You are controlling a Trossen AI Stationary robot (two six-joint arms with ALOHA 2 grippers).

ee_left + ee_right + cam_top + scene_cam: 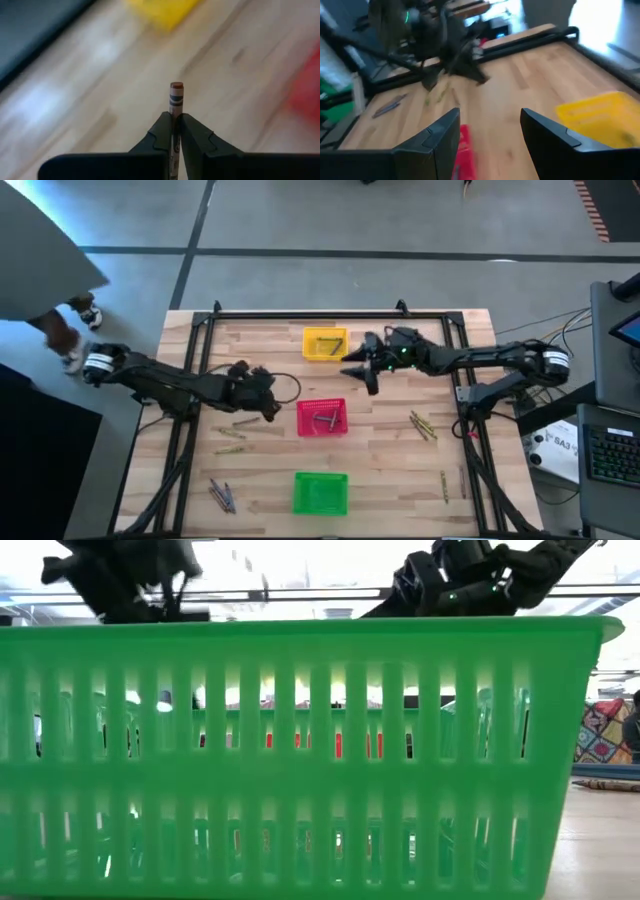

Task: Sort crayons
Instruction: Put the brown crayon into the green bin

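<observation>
Standing upright between the clenched fingers of the left pincer [174, 131], a seemingly reddish-brown crayon [176, 97] pokes out beyond their tips above the bench [100, 80].

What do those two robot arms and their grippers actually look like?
Both arms are dark and slender with pale silver-white bands near their bases. The right gripper has green lights glowing behind it; its fingers are flat, black and angular. The left gripper has matching black fingers.
</observation>
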